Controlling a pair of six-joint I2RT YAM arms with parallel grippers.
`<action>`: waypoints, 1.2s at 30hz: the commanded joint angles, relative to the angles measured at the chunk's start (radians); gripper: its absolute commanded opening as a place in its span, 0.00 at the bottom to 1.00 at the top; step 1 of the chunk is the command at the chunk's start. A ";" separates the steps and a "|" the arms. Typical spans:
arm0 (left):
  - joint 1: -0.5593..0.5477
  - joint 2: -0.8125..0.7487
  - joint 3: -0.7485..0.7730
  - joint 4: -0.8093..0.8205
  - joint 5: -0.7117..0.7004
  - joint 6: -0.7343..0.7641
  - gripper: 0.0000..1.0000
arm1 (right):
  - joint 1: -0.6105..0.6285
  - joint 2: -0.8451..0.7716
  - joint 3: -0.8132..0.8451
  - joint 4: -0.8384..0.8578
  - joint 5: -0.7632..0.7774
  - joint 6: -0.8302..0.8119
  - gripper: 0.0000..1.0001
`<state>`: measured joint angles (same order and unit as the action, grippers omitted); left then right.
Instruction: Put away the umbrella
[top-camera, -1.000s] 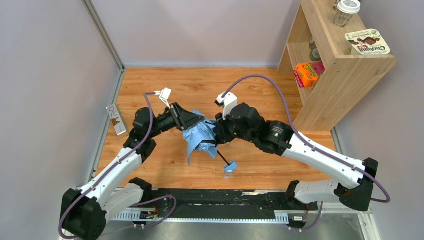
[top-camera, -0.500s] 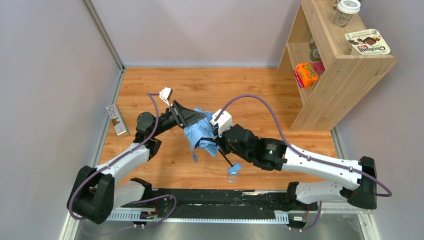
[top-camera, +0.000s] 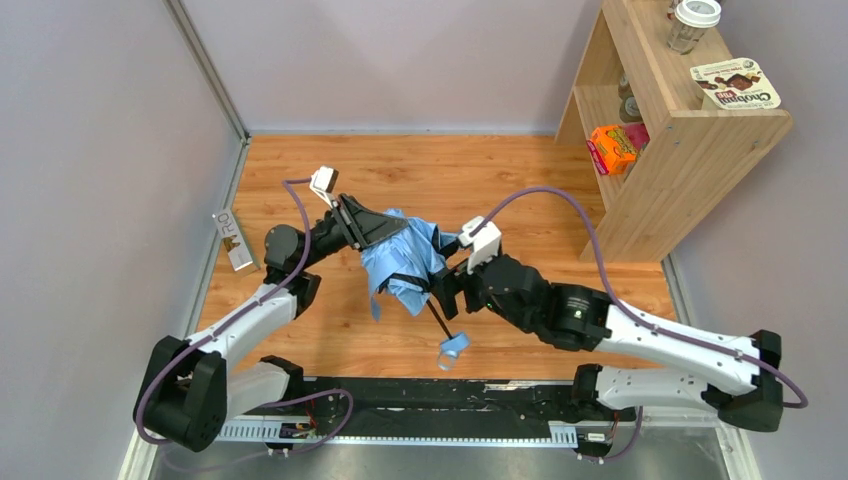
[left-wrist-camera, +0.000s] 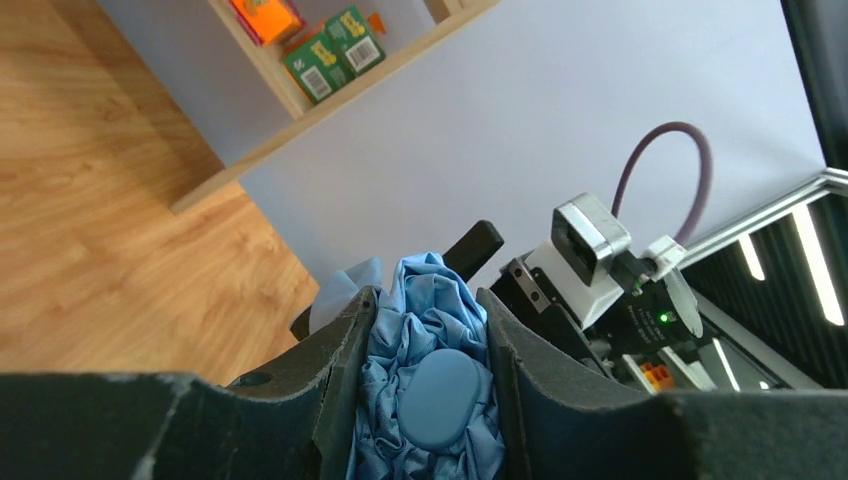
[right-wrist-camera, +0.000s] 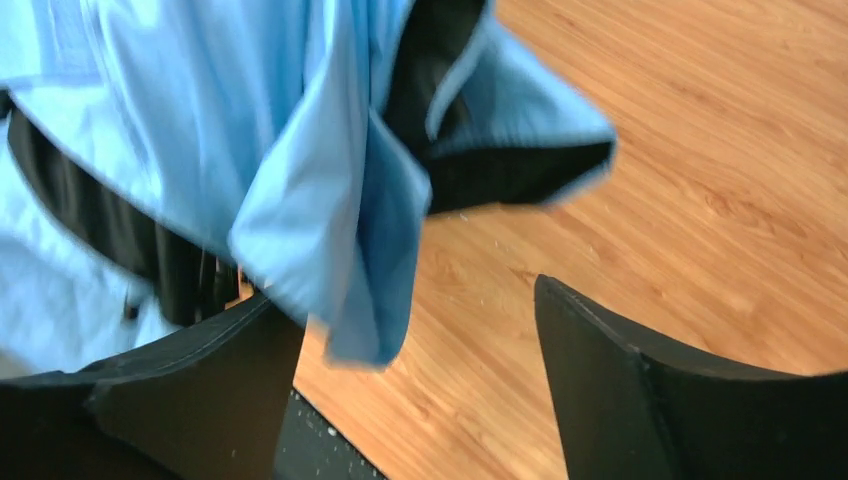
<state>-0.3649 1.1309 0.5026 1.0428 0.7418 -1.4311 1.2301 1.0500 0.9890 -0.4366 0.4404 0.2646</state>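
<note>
Left end effector (left-wrist-camera: 425, 300) is clamping the umbrella (left-wrist-camera: 430, 330), its two fingers pressing in on bunched blue fabric with a smooth rounded blue piece (left-wrist-camera: 440, 400) sitting between them. Right end effector (right-wrist-camera: 405, 300) is standing wide, gripping nothing; a loose fold of the umbrella (right-wrist-camera: 250, 150) is hanging down against one finger (right-wrist-camera: 200, 380), and the other finger is standing clear over bare wood.

From the top view, the umbrella (top-camera: 405, 262) is hanging mid-tabletop between the left end effector (top-camera: 385, 232) and the right end effector (top-camera: 445, 290), crumpled, with the dark shaft (top-camera: 438, 320) slanting toward the near edge and ending at the handle (top-camera: 452, 349). Whether that handle is touching the tabletop (top-camera: 500, 180) is not clear.

Over at the far right, the shelf (top-camera: 690, 150) is holding an orange box (top-camera: 612, 148) in an open compartment, with a lidded cup (top-camera: 694, 24) and a snack packet (top-camera: 735, 84) on top. Jars (top-camera: 628, 100) in the compartment above are mostly hidden. The left wrist view is catching green boxes (left-wrist-camera: 335, 55) there.

The right wrist view is blurring, and dark ribs inside the fabric are hard to make out.
</note>
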 joint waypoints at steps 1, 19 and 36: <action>0.021 -0.039 0.109 -0.021 -0.064 0.086 0.00 | -0.012 -0.126 -0.019 -0.131 0.011 0.203 0.92; 0.047 0.013 0.149 0.279 -0.360 -0.026 0.00 | -0.583 0.000 -0.282 0.593 -0.900 1.149 1.00; 0.047 0.107 0.179 0.419 -0.463 -0.084 0.00 | -0.356 0.535 -0.348 1.539 -0.818 2.153 0.96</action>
<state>-0.3248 1.2217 0.6277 1.2526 0.3542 -1.4803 0.8547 1.5627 0.6292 0.8894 -0.4232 1.9465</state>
